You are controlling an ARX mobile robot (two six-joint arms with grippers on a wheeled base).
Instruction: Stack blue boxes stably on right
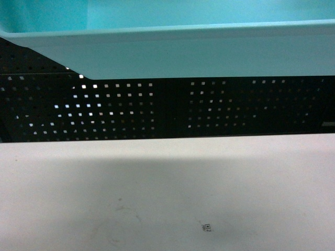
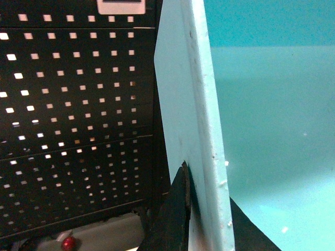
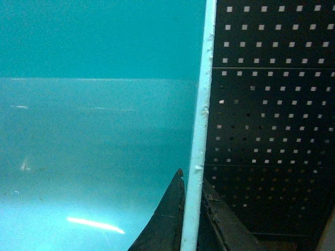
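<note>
1. Held aloft across the top of the head view: one light turquoise box (image 1: 172,52), its long side wall and flared rim spanning from the left edge to the right edge, well above the pale tabletop (image 1: 167,193).
2. Tilted a little in that view, with the underside cut off at a slant near the upper left corner.
3. Left gripper (image 2: 196,209) closed narrowly on the box's left wall: one dark finger (image 2: 175,214) pressed against the outer face, the other dark tip showing on the inner side, the pale rim edge running up between them.
4. Right gripper (image 3: 191,214) likewise clamped on the opposite wall: one black finger (image 3: 167,219) inside the tub against the turquoise interior, the other outside by the perforated panel, with only the thin rim between.
5. Both pairs of jaws nearly together, parted by just the wall's thickness.
6. Smooth turquoise interior filling most of both wrist views, with a few scuffs and a bright glare streak low in the right wrist view.
7. Behind the box in every view: a black perforated panel (image 1: 157,110), light glinting through its square holes, standing along the far edge of the tabletop.
8. On the tabletop near its front edge, right of centre: a small dark mark (image 1: 207,227), possibly a printed tag, too small to read.
9. Low in the left wrist view, below the panel: a small red object (image 2: 68,242), blurred and not identifiable.
10. No second turquoise box discernible in these views.
</note>
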